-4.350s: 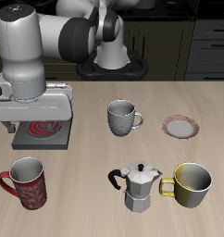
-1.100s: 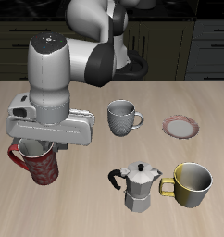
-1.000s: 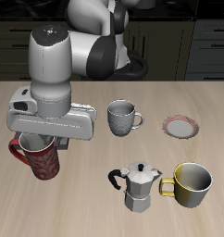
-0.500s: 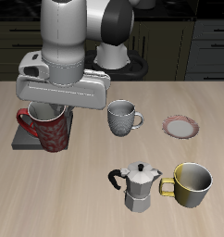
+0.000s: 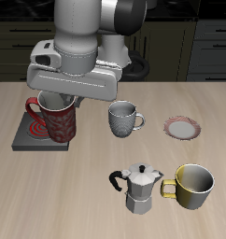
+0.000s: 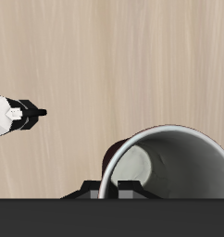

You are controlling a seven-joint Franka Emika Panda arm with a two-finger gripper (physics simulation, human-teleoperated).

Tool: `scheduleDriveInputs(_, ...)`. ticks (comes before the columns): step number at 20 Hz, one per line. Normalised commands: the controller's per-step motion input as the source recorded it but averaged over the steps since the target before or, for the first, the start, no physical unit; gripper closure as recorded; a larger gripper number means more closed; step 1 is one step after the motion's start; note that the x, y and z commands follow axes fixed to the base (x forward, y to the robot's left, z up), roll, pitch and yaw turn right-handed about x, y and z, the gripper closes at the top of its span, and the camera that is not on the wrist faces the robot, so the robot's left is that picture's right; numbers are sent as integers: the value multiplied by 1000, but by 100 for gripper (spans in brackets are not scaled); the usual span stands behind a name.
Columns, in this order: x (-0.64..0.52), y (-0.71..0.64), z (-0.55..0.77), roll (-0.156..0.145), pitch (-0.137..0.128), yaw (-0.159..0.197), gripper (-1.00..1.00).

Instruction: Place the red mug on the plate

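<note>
The red mug [image 5: 57,121], dark red with pale speckles, hangs in the air under my gripper [image 5: 55,101], which is shut on its rim. It is lifted above the table, in front of the burner. In the wrist view the mug's grey inside [image 6: 169,167] shows in the lower right of the frame, at my gripper [image 6: 112,190]. The plate [image 5: 182,127], a small white saucer with a reddish-pink rim, lies on the table far across from the mug, beyond the grey-white mug.
A square grey burner [image 5: 27,138] with a red spiral lies behind the held mug. A grey-white patterned mug [image 5: 122,119] stands between the red mug and the plate. A metal moka pot [image 5: 137,187] and a yellow mug [image 5: 193,186] stand near the front edge.
My gripper went from open over the burner to shut on the red mug, lifted it off the table and carried it up and toward the plate's side.
</note>
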Motion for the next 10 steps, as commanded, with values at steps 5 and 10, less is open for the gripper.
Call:
scheduleDriveInputs(5,-190,100,-116,-44,-43,105,100)
scheduleDriveInputs(10,-175,23,-103,17,4,-68,100)
